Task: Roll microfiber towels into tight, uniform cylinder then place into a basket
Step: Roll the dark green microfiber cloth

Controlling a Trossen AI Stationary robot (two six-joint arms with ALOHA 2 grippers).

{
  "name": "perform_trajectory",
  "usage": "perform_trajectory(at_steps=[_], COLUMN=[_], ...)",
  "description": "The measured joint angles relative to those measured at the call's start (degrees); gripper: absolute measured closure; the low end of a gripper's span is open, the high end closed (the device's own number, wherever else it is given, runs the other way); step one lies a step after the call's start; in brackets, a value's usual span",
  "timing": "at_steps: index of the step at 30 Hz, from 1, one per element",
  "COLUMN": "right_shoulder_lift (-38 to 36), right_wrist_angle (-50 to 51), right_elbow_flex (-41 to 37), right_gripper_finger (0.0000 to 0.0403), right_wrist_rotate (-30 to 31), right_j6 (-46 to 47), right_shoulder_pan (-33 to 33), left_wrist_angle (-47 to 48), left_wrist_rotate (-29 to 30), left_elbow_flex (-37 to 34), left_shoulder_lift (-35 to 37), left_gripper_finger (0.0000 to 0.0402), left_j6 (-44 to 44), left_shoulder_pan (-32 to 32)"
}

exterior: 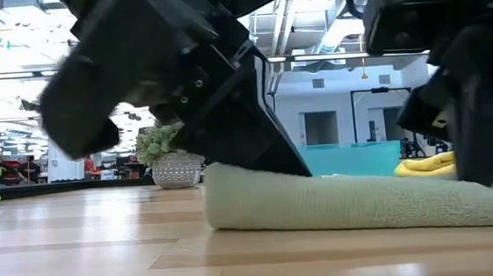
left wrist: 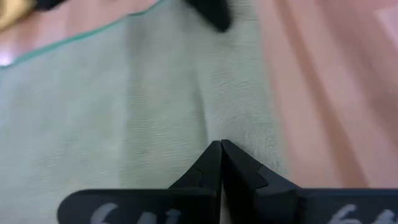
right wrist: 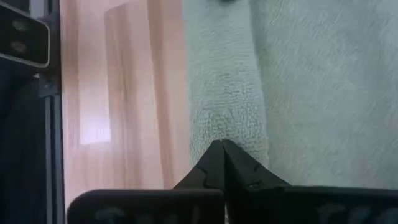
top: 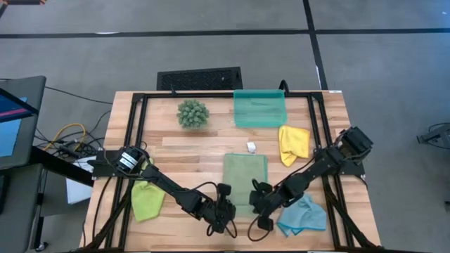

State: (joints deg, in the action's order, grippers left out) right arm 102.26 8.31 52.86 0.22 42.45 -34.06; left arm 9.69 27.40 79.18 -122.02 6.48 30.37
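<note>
High view: both grippers crowd the sage green towel (top: 245, 173) at six o'clock, hiding its near edge; left gripper (left wrist: 221, 149) and right gripper (right wrist: 221, 147) fingers rest on its fabric.

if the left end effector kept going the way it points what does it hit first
Probably just more of the sage green towel: the shut left end effector already touches its near edge, and cloth fills the line ahead.

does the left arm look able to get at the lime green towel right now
Probably not right away: the left tool is resting on the sage green towel. The lime green towel lies partly under that arm.
</note>
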Motion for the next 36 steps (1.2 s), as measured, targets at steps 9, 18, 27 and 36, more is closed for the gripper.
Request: perform_trajectory(at_steps=[9,18,27,36], right_shoulder_lift=[0.00,0.00,0.00,0.00], right_wrist_angle=[0.18,0.50,0.66,0.67], right_elbow_flex=[0.00,0.00,0.00,0.00], right_gripper_finger=[0.0381,0.0391,0.0386,0.0380], right_wrist_rotate=[1.38,1.11,1.08,1.08], right_j6=[1.25,2.52,2.13,1.28], right_shoulder_pan=[-0.69,-0.31,0.06,0.06], left_wrist_angle=[8.04,13.52,12.59,12.39], left_wrist_rotate=[5.62,10.53,4.34,-0.16], left_elbow_flex=[0.60,3.17,1.41,-2.51], left_shoulder_lift=[0.50,2.99,2.89,2.78], left_gripper_finger=[0.0401,0.0401,0.0401,0.0401], left_j6=[2.87,4.92,7.33,10.78], left_shoulder_pan=[0.43,2.68,1.56,0.37])
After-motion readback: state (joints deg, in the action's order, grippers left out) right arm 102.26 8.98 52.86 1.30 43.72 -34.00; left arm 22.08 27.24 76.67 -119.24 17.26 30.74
